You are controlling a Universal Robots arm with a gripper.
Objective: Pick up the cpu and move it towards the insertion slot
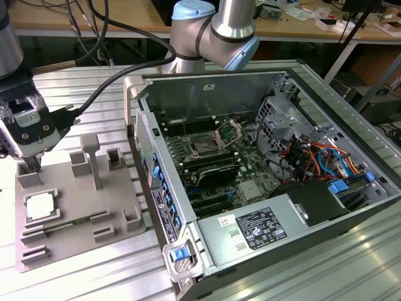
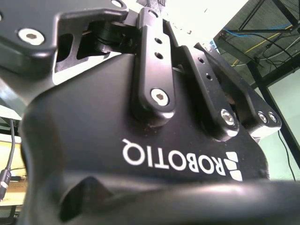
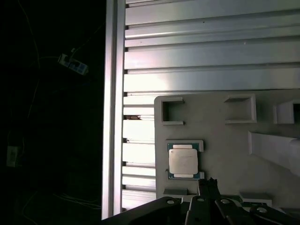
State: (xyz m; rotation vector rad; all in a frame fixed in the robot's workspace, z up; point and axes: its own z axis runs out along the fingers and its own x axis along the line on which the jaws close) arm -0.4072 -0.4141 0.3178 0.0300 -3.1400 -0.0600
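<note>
One gripper [image 1: 30,168] hovers with its fingers closed on nothing; the cpu [image 3: 183,160] lies in the tray [image 3: 225,136] just beyond the fingertips, and the insertion slot [image 1: 203,148] sits well away from them. Pickup not yet begun: grasping likely needs the fingers opened around it

Pale silver chip [image 3: 183,161]; plain matt grey tray [image 3: 220,136]; silvery counter [image 3: 211,51], striped with long parallel ridges.
</note>
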